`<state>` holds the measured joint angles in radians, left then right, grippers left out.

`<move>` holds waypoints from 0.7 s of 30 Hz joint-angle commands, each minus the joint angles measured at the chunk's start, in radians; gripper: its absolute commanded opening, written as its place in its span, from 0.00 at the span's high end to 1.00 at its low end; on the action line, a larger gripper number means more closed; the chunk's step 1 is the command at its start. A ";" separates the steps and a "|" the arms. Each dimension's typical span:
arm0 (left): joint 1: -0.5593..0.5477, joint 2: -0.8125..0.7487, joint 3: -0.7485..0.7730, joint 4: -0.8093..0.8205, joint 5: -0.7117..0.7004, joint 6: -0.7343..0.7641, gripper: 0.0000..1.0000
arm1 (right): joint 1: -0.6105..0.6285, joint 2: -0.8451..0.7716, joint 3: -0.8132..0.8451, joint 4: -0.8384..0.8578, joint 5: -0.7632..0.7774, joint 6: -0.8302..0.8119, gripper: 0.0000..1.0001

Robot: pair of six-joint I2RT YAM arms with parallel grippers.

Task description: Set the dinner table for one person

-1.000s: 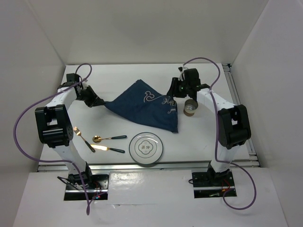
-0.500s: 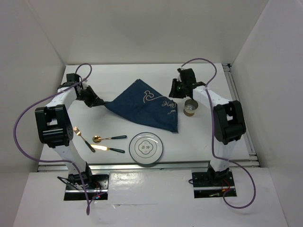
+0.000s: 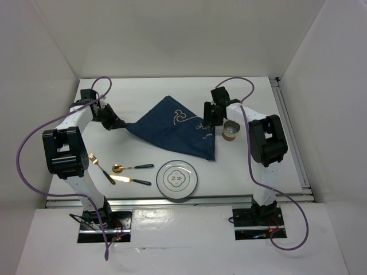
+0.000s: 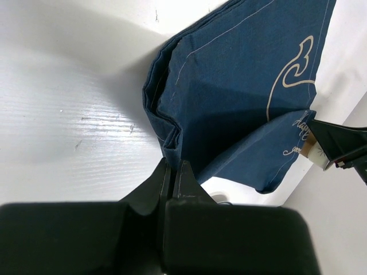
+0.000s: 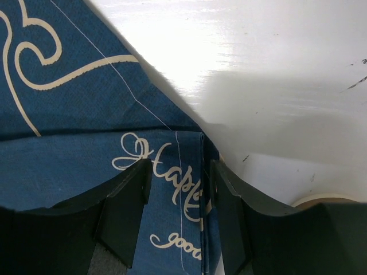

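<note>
A navy blue cloth mat (image 3: 175, 130) with cream drawings lies partly folded on the white dinner table (image 3: 149, 91). My left gripper (image 3: 117, 122) is shut on the mat's left corner (image 4: 166, 137) and holds the folded layers up. My right gripper (image 3: 209, 121) is open over the mat's right edge (image 5: 189, 172), its jaws straddling the folded hem with cream writing. A round plate (image 3: 178, 179) sits at the near middle. A fork (image 3: 101, 168), a spoon (image 3: 131, 168) and a knife (image 3: 132, 181), gold with dark handles, lie at the near left.
A small brown cup (image 3: 231, 131) stands just right of my right gripper; its rim shows in the right wrist view (image 5: 327, 200). Silver rails (image 3: 289, 132) run along the table's right and near edges. White walls close in the sides and back.
My right gripper has turned a little and moved almost straight down to the mat's right edge. The left gripper and the mat's left corner have stayed put.
</note>
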<state>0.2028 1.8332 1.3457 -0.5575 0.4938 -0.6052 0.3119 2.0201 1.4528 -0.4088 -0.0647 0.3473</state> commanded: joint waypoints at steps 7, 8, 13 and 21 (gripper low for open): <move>0.007 0.003 -0.006 -0.002 -0.009 0.019 1.00 | 0.007 0.046 0.020 0.024 -0.070 -0.013 0.44; 0.007 0.003 -0.006 -0.002 -0.009 0.028 1.00 | 0.007 0.046 0.020 0.024 -0.070 -0.013 0.45; 0.007 0.003 -0.006 -0.002 -0.009 0.028 1.00 | 0.007 0.009 0.020 0.044 -0.096 -0.013 0.79; 0.007 0.014 0.105 -0.059 -0.006 0.028 1.00 | 0.007 -0.144 0.072 0.012 0.063 -0.002 1.00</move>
<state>0.2024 1.8397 1.3682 -0.5907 0.4763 -0.6014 0.3119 1.9881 1.4555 -0.4088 -0.0734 0.3439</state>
